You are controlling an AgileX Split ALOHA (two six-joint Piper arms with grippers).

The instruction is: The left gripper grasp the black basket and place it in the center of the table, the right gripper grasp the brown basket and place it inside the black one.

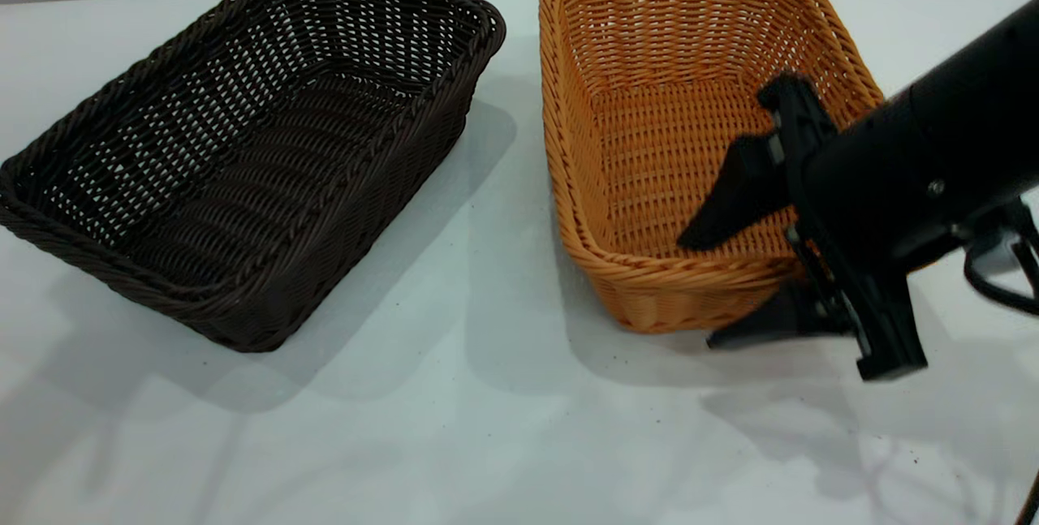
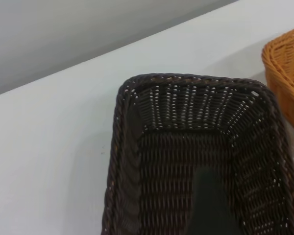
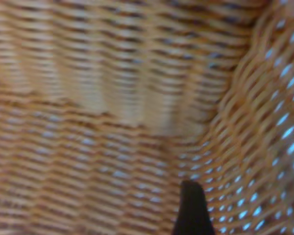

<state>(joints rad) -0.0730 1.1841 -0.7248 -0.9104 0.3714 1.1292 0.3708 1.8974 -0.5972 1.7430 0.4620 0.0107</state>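
Right gripper (image 1: 714, 290) spread, flat pointed fingers straddling braided near rim of orange-tan woven brown basket (image 1: 649, 144). Dark wicker black basket (image 1: 243, 160) well beyond fingertips on speckled white table (image 1: 454, 428). Left gripper: state cannot tell.

Bright, even light falls from above and behind; soft grey shadows spread toward me across the table (image 1: 454, 428) from both baskets. No glare. Close up, the brown basket (image 3: 112, 98) weave is smeared, out of focus.
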